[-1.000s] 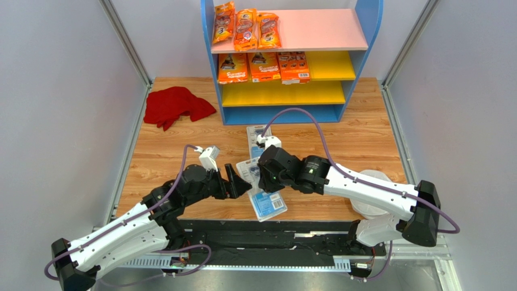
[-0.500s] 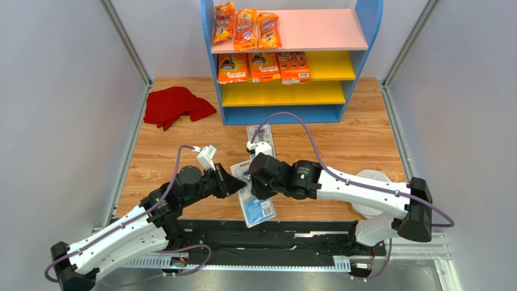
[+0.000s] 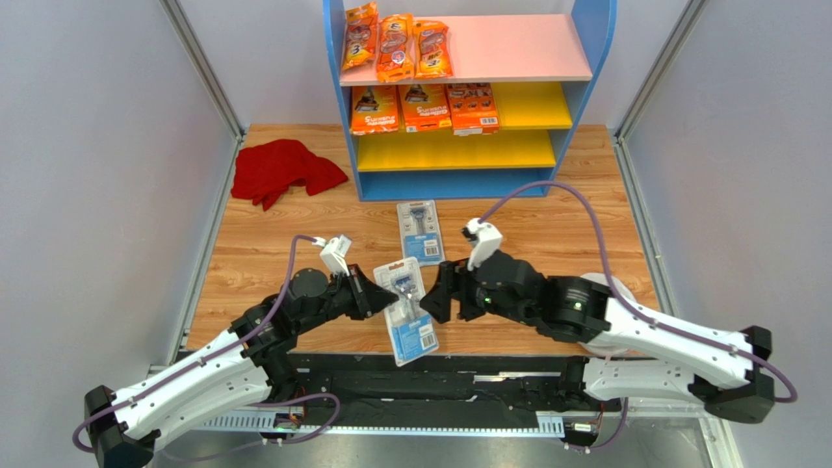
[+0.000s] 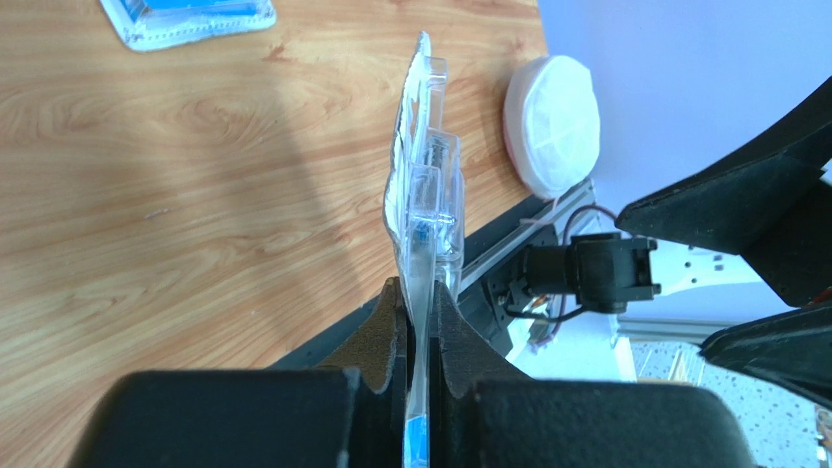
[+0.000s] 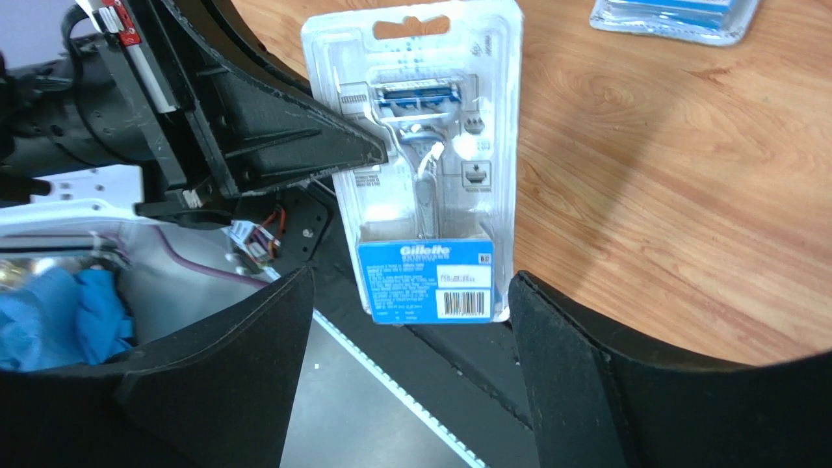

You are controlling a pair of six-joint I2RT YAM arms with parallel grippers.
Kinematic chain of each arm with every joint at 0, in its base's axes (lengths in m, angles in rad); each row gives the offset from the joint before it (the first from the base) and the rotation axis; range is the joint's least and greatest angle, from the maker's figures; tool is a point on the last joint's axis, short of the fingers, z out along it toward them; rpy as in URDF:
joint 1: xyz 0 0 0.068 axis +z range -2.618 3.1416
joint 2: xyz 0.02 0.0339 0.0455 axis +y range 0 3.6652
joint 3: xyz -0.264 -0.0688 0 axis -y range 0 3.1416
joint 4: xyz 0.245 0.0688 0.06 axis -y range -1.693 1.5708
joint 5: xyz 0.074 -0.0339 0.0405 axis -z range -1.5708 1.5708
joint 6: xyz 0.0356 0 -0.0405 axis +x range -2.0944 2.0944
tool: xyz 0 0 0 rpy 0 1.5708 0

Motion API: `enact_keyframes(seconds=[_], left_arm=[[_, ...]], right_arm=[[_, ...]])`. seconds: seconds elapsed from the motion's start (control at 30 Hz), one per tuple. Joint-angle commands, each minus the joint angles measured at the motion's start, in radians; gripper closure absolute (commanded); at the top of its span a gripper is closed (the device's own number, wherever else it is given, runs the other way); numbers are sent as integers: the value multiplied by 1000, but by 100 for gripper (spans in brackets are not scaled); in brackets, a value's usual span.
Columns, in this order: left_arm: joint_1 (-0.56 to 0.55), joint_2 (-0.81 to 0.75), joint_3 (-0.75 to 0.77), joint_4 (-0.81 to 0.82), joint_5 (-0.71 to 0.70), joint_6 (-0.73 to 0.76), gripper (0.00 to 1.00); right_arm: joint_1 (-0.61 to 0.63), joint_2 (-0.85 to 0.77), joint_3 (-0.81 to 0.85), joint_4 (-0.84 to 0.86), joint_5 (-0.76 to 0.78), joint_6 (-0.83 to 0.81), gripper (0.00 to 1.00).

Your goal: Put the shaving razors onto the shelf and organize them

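Handover point at the near middle of the table [image 3: 586, 224], top view taken as the clock face.

The left gripper [image 3: 383, 295] is closed tight on one grey-blue blister card [image 3: 407, 310]. It pinches the card's 9 o'clock long edge, and the left wrist view shows the thin plastic edge-on between the two fingers [image 4: 391, 327]. The card appears to be lifted off the wood. Its long axis runs roughly from 12 to 6 o'clock, with the hang-tab end toward 12 and the barcode end toward 6.

The right gripper [image 3: 436, 302] sits at 3 o'clock of the card, close to it but apart, with jaws spread wide and nothing between them. Its own camera faces the printed front of the card and looks past both open fingers.

A second blister card [image 3: 421, 232] lies flat on the table at about 1 o'clock of the left jaws, between them and the shelf [image 3: 449, 183].

The shelf stands at 12 o'clock, well apart from both grippers. Orange bags [image 3: 395, 44] stand on its pink top board and orange boxes [image 3: 425, 107] on the upper yellow board. The lower yellow board [image 3: 454, 149] seems the likely slot for the blister cards.

The relation that governs the coming move is that only the left arm holds the card. The target lies straight toward 12, along the card's long axis, so a forward carry would lead with the tab end. That path passes over the lying card.
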Motion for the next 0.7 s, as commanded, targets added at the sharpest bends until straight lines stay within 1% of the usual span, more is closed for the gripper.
enact_keyframes(seconds=[0.0,0.03,0.07,0.13,0.17,0.23,0.27,0.3,0.4,0.43,0.5,0.53,0.6,0.63,0.67], left_arm=[[1,28,57,150,-43,-24,100],[4,37,58,169,-39,-37,100],[18,54,57,213,-30,-51,100],[39,77,34,322,13,-110,100],[59,106,14,421,27,-133,100],[78,143,-6,527,65,-205,100],[93,186,-20,637,78,-225,100],[98,212,-21,690,91,-262,100],[112,312,-17,876,136,-330,100],[113,338,-17,976,151,-347,100],[116,421,-15,1083,167,-405,100],[116,448,-17,1197,173,-426,100],[116,536,-25,1316,170,-489,100],[118,566,-23,1427,173,-508,100],[116,629,-17,1478,176,-528,100]], right_arm=[[-10,-179,-105,77,86,113,22],[-10,-218,-125,85,94,142,22],[-13,-292,-145,85,112,160,21],[-13,-351,-184,81,125,203,21],[-13,-405,-194,79,134,215,21],[-13,-446,-222,71,137,242,22],[-13,-463,-231,73,140,261,23],[-13,-492,-242,81,141,271,24],[-13,-532,-289,120,134,298,25],[-11,-539,-317,137,131,303,26],[-13,-548,-339,175,123,327,27],[-14,-554,-360,189,120,334,27],[-13,-559,-372,214,115,347,29],[-13,-565,-378,219,115,351,29],[-13,-569,-383,219,123,355,30]])
